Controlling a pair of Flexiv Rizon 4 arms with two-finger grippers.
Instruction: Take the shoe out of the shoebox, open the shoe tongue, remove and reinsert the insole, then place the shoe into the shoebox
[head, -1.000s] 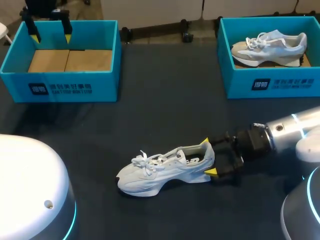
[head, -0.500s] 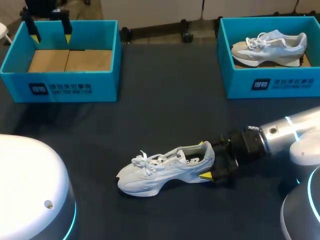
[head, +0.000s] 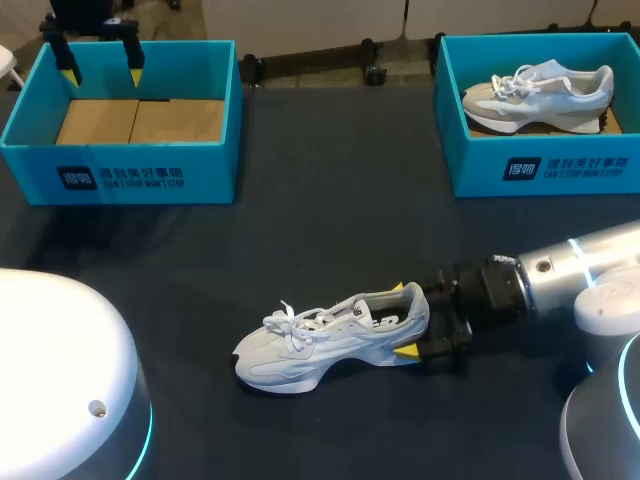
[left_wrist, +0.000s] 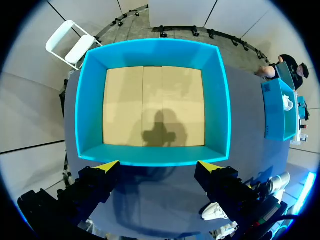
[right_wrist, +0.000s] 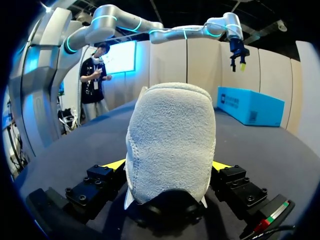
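On dark surface (head: 330, 180): heel reached

A white lace-up sneaker (head: 320, 340) lies centre, heel toward 3 o'clock. The right gripper (head: 401, 320) has slid forward, straddling it spread wide, gripping nothing, likely bracing for tongue-opening. At 10 o'clock, left gripper (head: 100, 62) hangs spread, empty.

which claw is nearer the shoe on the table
Right. The right claw is at the heel of the shoe; the left claw hangs over the empty box, far from it.

White shoe (head: 330, 335), heel between right jaws
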